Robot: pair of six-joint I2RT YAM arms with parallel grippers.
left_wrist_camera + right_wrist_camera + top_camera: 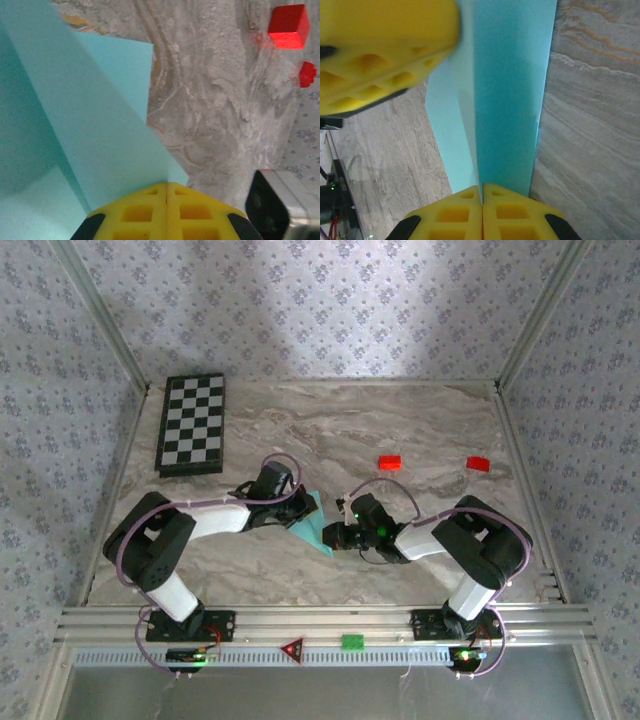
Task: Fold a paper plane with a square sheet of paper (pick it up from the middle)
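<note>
The paper plane is smooth, matt cyan paper with crisp creases, and the table has a dull, slightly grainy marble-patterned top. The left gripper has fingers of matt yellow plastic with moulded pockets. The red block looks like smooth, faintly glossy plastic.

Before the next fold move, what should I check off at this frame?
1. Left claw shut on the paper plane: ok.
2. Right claw shut on the paper's fold: ok.
3. Red blocks lying apart from the paper: ok.
4. Chessboard apart from both arms: ok.
5. Centre crease straight along its whole length: cannot tell.
</note>
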